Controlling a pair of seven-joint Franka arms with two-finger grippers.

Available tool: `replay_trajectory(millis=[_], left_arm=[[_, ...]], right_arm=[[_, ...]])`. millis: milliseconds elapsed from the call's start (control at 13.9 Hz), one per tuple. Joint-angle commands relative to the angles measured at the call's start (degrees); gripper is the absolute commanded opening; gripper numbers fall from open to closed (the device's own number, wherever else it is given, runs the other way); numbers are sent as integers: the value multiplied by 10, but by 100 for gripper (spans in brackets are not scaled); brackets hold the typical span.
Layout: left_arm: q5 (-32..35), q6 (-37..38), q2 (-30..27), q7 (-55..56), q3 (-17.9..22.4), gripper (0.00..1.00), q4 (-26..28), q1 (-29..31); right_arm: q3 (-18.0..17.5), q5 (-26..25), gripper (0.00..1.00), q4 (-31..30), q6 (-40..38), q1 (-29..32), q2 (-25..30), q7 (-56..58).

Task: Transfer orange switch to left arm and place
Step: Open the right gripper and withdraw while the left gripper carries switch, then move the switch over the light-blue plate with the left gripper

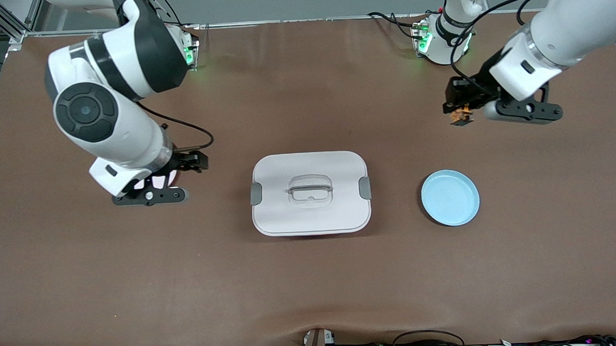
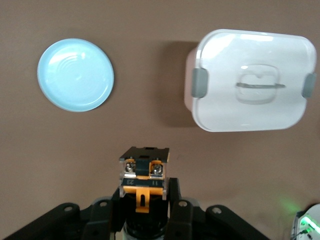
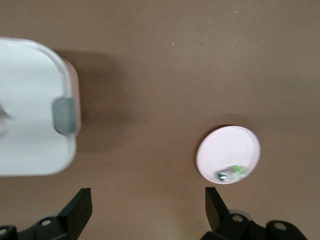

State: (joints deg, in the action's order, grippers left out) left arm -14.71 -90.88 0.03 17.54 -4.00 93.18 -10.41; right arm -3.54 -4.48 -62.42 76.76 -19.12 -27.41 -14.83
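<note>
Brown matting covered the table (image 1: 312, 285), and at its middle sat the box (image 1: 310, 193), white with grey side latches and a recessed lid handle, lying between the two arms' ends. A pale blue plate (image 1: 450, 197) lay beside the box toward the left arm's end. Toward the right arm's end, mostly hidden under the right arm in the front view, a pink plate (image 3: 228, 154) carried a small clear-silver part with green (image 3: 231, 173) at its rim.

The orange switch (image 1: 461, 116) was up in the air, clenched in the left gripper (image 1: 462, 112) over bare matting toward the left arm's end, near that arm's base. In the left wrist view it showed a black square top, two silvery screws in orange seats and an orange tab below; a small marking under the screws looked like "23" upside down, though I could not be sure.

The right gripper (image 3: 147, 207) hung over the pink plate, its fingers spread wide and empty.
</note>
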Motion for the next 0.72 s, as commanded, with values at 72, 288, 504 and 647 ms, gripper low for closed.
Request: replay_trajectory(millis=[72, 288, 504, 647], left_arm=[[10, 11, -10, 71, -4, 0, 36, 47], [12, 7, 0, 83, -4, 0, 45, 74], [35, -29, 13, 223, -5, 0, 58, 76], [42, -57, 31, 351, -5, 0, 58, 76]], right_arm=[[-9, -13, 100, -10, -73, 43, 18, 64], [-9, -9, 100, -13, -137, 66, 17, 64], [-9, -9, 100, -31, -197, 86, 17, 65], [-9, -9, 100, -44, -227, 90, 21, 66]])
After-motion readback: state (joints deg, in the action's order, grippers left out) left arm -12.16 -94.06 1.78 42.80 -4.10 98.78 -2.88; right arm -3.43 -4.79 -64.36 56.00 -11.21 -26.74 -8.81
